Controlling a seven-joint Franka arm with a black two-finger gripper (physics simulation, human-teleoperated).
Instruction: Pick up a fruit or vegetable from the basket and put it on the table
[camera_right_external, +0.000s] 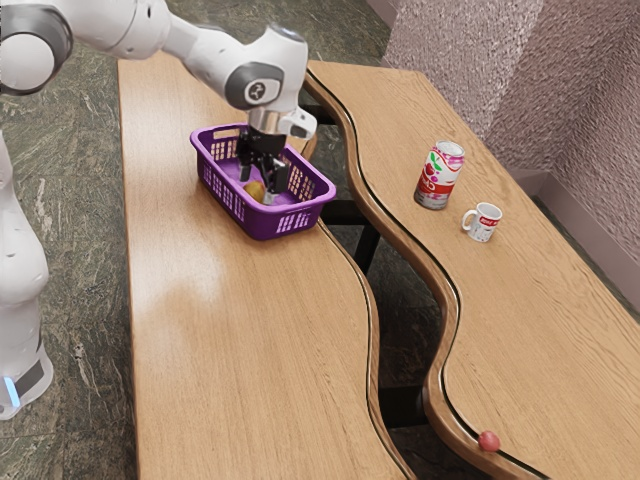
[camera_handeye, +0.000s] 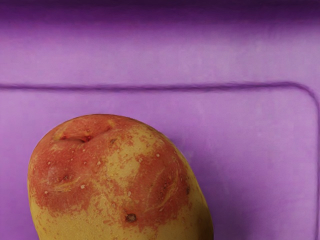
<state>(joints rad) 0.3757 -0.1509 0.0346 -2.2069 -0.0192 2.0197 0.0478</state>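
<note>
Exterior view shows wide gripper (camera_right_external: 262, 184) at the potato (camera_right_external: 254, 190), inside the edges of the basket (camera_right_external: 262, 213); reaching seems nearly done, grasping, lifting and placing on table (camera_right_external: 250, 330) remain.

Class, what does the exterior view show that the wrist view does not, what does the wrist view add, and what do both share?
Exterior view: the drink can, the mug, the small reddish ball, the wooden table, and the claw at the basket.

Wrist view: the red blotches and dark spot on the potato.

Both: the potato and the purple basket.
</note>
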